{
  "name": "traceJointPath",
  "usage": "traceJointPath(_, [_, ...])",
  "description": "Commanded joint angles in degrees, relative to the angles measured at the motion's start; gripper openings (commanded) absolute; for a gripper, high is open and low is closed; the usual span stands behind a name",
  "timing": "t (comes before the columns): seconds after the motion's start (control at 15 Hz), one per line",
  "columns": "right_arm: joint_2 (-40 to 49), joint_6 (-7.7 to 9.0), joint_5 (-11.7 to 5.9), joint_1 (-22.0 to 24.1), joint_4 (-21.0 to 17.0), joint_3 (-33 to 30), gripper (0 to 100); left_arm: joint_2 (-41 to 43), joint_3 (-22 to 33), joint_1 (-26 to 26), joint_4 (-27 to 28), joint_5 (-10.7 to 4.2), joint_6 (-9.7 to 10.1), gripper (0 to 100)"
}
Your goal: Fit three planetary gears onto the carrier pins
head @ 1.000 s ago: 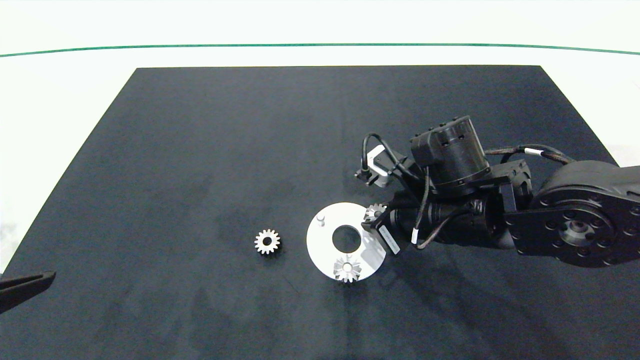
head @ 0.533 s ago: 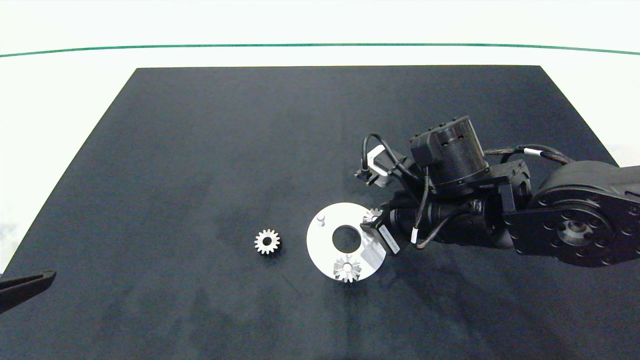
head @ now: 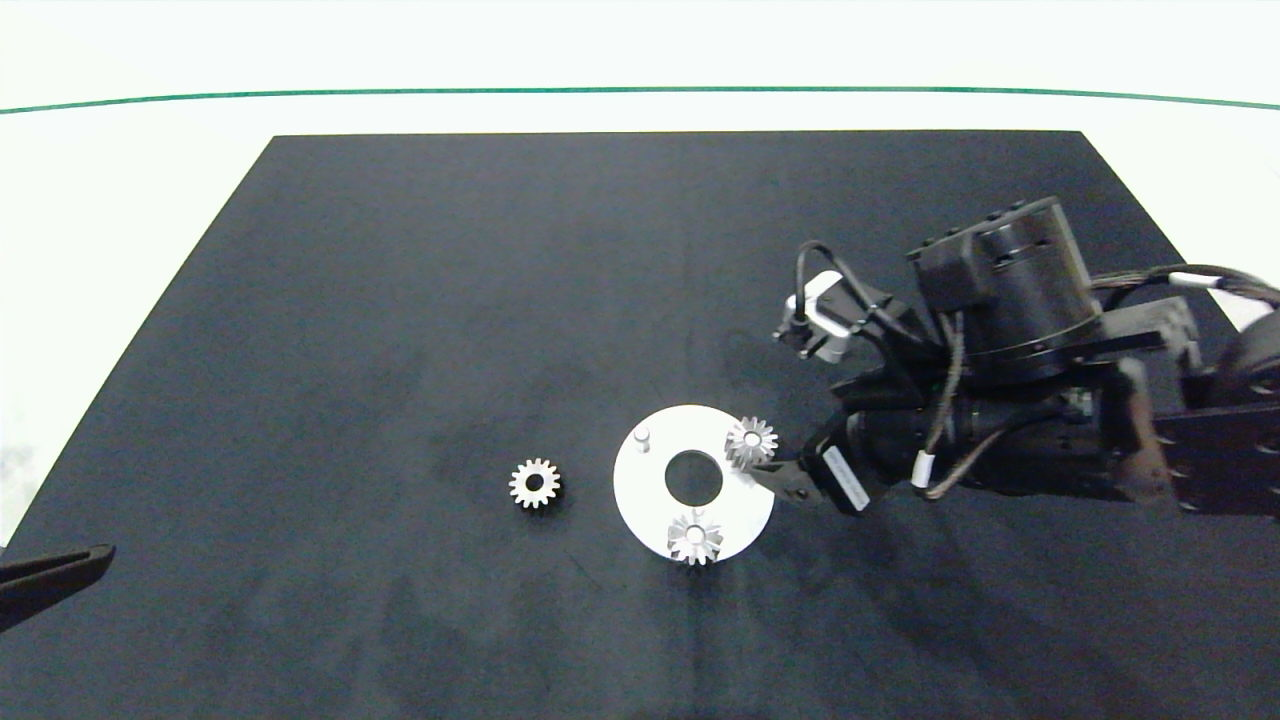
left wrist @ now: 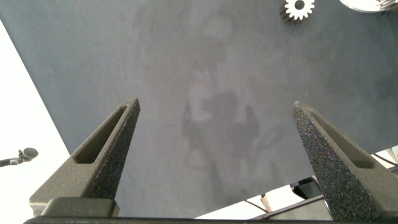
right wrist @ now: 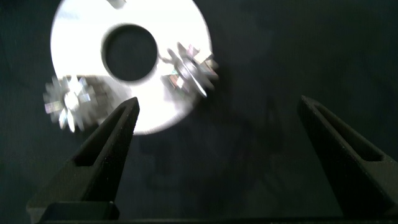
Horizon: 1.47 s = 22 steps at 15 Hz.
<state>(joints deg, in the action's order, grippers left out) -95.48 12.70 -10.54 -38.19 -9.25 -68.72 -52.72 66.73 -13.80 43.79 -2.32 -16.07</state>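
Note:
The white carrier disc [head: 640,490] lies mid-table. One planetary gear [head: 750,441] sits on its right side and another [head: 695,538] on its near side, each covering a carrier pin. The far-left carrier pin [head: 642,436] stands bare. A third planetary gear [head: 534,483] lies loose on the mat, left of the disc. My right gripper [head: 778,472] hovers just right of the disc, open and holding nothing. The right wrist view shows its gripper [right wrist: 219,102] wide apart, with the disc [right wrist: 180,25] and both mounted gears [right wrist: 189,68] [right wrist: 71,102] ahead. My left gripper [left wrist: 215,106] stays open at the near-left corner [head: 50,575].
A black mat [head: 400,300] covers the table, with white table surface around it and a green line [head: 640,90] along the far side. The left wrist view catches the loose gear [left wrist: 299,7] far ahead of its fingers.
The right arm drew back to the right, off the disc. The gear it held over the right side now sits there free of the fingers. The left arm has not moved.

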Motion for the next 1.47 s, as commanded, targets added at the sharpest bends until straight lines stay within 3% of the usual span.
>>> traceJointPath(0.07, [18.8,0.04,-0.09,6.0,-7.4,9.5,100,-0.6,-0.5,0.0,0.2,-0.06,-0.1,100])
traceJointPath(0.27, [28.0,0.57,0.17,11.9,-11.0,16.7,100,-1.7,-3.5,-0.3,-0.3,-0.14,-1.77,100])
traceJointPath(0.4, [30.3,0.39,0.35,12.1,-14.0,17.8,100,-4.1,-6.1,-0.6,-2.5,-0.41,-1.95,100])
traceJointPath(0.6, [31.1,0.57,0.26,11.9,-15.0,18.5,100,-6.8,-13.0,-2.3,-12.1,-0.32,-3.01,100])
traceJointPath(0.8, [33.2,0.83,0.17,11.9,-16.9,18.6,100,-9.8,-12.4,-5.6,-13.1,-6.12,-2.92,100])
traceJointPath(0.87, [33.6,1.1,0.17,11.8,-18.3,18.6,100,-11.2,-11.9,-6.2,-13.2,-6.56,-2.92,100])
traceJointPath(1.0, [34.7,1.89,0.17,12.0,-19.5,17.7,100,-15.7,-11.2,-8.4,-14.8,-6.56,-2.57,100])
traceJointPath(1.47, [35.0,1.98,-0.18,12.3,-19.8,16.4,100,-26.2,-12.2,-10.4,-22.9,-6.56,-2.04,100])
